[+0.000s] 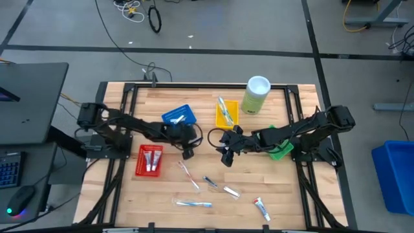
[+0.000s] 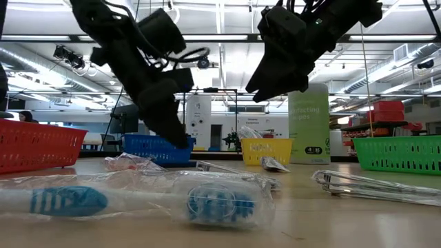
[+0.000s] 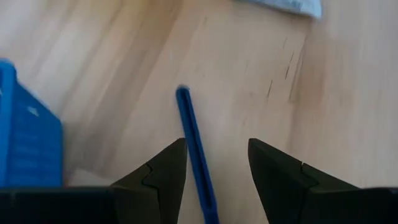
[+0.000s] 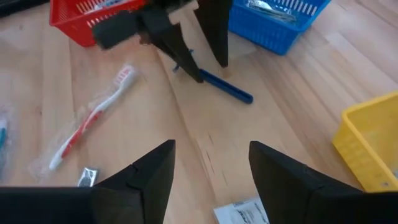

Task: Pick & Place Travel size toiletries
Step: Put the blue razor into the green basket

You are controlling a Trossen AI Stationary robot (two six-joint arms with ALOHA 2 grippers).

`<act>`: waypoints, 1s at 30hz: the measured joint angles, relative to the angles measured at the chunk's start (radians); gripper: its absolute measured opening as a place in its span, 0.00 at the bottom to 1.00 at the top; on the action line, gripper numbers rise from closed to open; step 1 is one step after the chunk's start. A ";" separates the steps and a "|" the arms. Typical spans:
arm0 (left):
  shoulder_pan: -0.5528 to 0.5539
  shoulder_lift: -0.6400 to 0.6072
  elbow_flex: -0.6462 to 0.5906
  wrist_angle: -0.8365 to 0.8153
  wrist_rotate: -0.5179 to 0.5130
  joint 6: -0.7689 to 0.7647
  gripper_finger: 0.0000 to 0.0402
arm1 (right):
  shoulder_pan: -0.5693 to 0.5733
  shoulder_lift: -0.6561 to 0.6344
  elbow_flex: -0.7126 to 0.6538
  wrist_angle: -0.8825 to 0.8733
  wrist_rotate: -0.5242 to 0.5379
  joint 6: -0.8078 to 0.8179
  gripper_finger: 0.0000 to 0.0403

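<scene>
The left gripper (image 1: 188,153) hangs low over the middle of the table (image 1: 284,194), just in front of the blue tray (image 1: 178,116). Its fingers (image 3: 163,174) stand apart on either side of a slim blue stick (image 3: 194,149) that lies flat on the wood; no contact with it can be made out. The right gripper (image 1: 226,157) is raised above the table's middle, a little toward the right edge from the left one, with its jaws spread and nothing between them.

The toiletries are scattered. A red-and-white toothbrush (image 4: 93,118) in clear wrap lies near the red tray (image 1: 150,160), which holds white tubes. Another wrapped toothbrush (image 1: 193,204) and a small tube (image 1: 261,207) lie toward the front edge. The yellow tray (image 1: 226,112) holds a teal item, and the green tray (image 1: 281,151) sits under the right arm. A pale-green canister (image 1: 255,95) stands near the back edge.
</scene>
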 joint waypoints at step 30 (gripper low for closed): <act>0.043 0.102 0.011 -0.040 0.074 0.093 0.32 | 0.000 0.000 0.000 -0.005 0.000 -0.006 0.52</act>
